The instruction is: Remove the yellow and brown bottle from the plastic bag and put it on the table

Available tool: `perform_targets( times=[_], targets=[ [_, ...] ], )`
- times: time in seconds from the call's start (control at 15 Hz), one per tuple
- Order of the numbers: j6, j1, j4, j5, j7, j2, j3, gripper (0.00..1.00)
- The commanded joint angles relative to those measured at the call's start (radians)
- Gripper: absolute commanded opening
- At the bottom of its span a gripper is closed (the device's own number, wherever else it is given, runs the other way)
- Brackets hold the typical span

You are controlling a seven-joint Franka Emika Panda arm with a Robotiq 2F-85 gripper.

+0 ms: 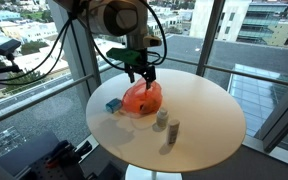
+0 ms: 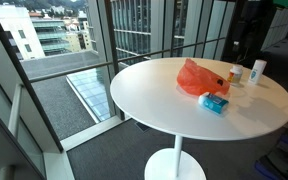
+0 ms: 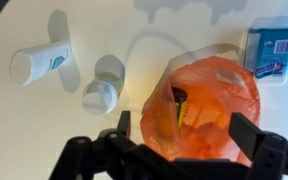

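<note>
An orange plastic bag lies on the round white table; it shows in both exterior views. Through its open mouth in the wrist view I see part of the yellow and brown bottle inside; most of it is hidden by the bag. My gripper is open, its two fingers on either side of the bag and just above it. In an exterior view the gripper hangs right over the bag.
A blue box lies beside the bag. A white bottle stands upright and a small white-capped bottle stands near it. The table stands next to glass walls.
</note>
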Motion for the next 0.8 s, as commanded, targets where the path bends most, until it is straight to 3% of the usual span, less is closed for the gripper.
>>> perform_targets(
  times=[0.0, 0.73],
  targets=[
    [-0.003, -0.001, 0.004, 0.0, 0.0, 0.002, 0.002, 1.0],
    [0.118, 0.01, 0.049, 0.015, 0.033, 0.148, 0.023, 1.0]
  ],
)
